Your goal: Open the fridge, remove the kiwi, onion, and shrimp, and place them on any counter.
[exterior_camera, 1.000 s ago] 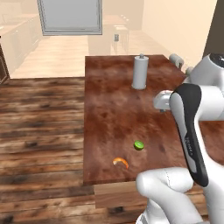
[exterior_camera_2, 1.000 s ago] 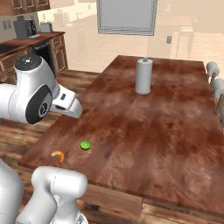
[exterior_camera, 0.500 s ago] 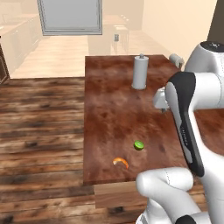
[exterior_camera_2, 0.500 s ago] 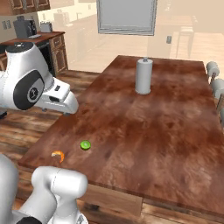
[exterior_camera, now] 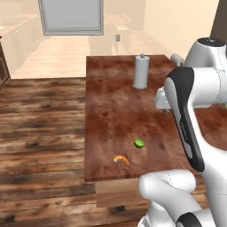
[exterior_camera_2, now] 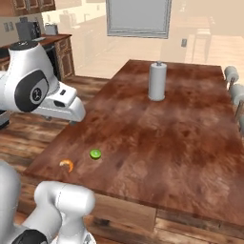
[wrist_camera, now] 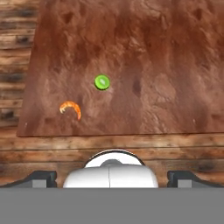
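Above counter (wrist_camera: 175, 65), end effector (wrist_camera: 112, 177) wide, empty

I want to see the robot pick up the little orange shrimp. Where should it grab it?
Probably at the thick middle of the shrimp, coming straight down from above. It lies flat on the counter as a thin curved crescent, so the fingers should pinch across the curve. The kiwi sits apart, leaving room for the open gripper.

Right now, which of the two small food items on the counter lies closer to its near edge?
The shrimp, the orange curved piece. It lies nearer the near edge of the counter than the round green kiwi, which sits apart from it, further in.
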